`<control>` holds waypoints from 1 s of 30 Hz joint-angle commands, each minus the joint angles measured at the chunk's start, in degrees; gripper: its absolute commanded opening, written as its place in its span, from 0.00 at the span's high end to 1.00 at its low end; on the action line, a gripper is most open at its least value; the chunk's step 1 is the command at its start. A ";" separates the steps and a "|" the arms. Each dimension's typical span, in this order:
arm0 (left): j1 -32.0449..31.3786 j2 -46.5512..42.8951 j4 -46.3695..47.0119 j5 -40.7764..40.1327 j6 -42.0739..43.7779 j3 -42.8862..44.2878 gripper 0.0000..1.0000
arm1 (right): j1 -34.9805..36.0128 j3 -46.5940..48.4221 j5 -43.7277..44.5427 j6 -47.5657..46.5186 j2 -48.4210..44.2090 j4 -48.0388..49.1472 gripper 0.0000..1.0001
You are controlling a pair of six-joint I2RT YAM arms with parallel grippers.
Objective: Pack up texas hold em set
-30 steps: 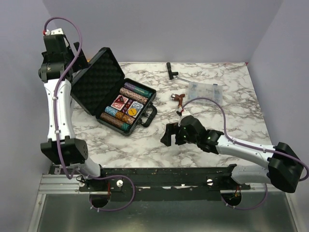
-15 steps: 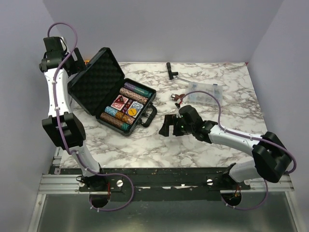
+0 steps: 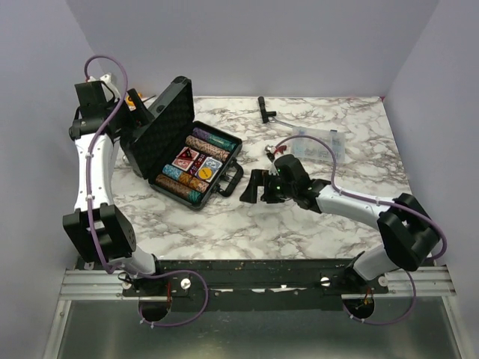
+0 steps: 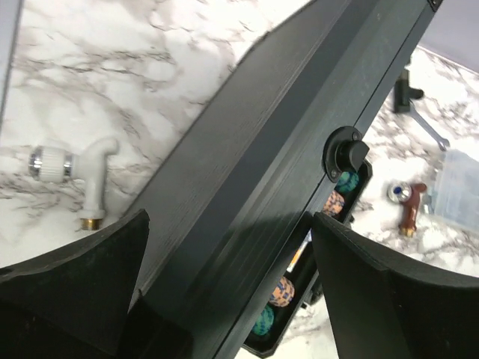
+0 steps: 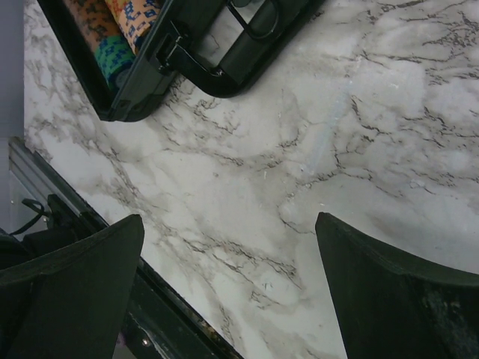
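The texas hold em set is a black briefcase [image 3: 225,167] at the table's left, its foam-lined lid [image 3: 161,120] raised steeply. Rows of multicoloured poker chips [image 3: 187,185] fill the base, and some chips [image 4: 283,292] show under the lid edge. My left gripper [image 3: 141,112] is behind the lid. In the left wrist view the left gripper [image 4: 230,217] stands wide, with the lid [image 4: 247,172] running between its fingers. My right gripper [image 3: 251,188] hovers open just right of the case handle [image 3: 232,179]. Only bare marble lies between the right gripper's [image 5: 229,218] fingers; the handle [image 5: 247,52] lies ahead.
A clear plastic compartment box [image 3: 318,140] sits at the back right, with a brown-handled piece [image 3: 275,153] beside it and a black tool [image 3: 263,108] farther back. A white faucet fitting [image 4: 82,176] lies behind the lid. The table's metal front rail [image 5: 90,224] is well clear of my right gripper.
The lid has swung up from leaning back to nearly upright, my left gripper following it rightward. My right gripper has moved left, towards the case handle.
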 commanded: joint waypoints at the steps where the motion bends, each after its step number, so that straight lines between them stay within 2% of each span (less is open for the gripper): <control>1: -0.49 -6.01 -2.64 7.17 -2.22 -8.24 0.12 | -0.96 3.29 -1.92 1.90 2.69 2.37 0.00; 9: -4.75 -17.97 8.54 22.98 -13.05 -26.97 0.12 | -6.14 5.76 -8.19 9.57 9.73 8.71 0.00; 13: -7.17 -24.50 11.62 25.89 -15.99 -34.61 0.12 | -6.99 8.62 -8.41 9.97 13.93 9.18 0.01; 17: -7.60 -28.36 11.34 25.68 -15.65 -36.48 0.12 | -7.17 11.04 -10.92 11.31 18.57 11.72 0.02; 21: -7.72 -23.77 12.90 27.27 -15.38 -33.62 0.15 | -7.17 12.72 -12.13 13.88 22.99 14.46 0.09; 27: -10.76 -10.03 16.39 27.64 -16.50 -25.26 0.32 | -7.60 12.93 -14.86 18.60 27.06 21.18 0.28; 30: -13.48 -2.16 14.24 29.30 -14.77 -19.07 0.37 | -7.70 12.39 -15.87 20.28 28.17 23.97 0.38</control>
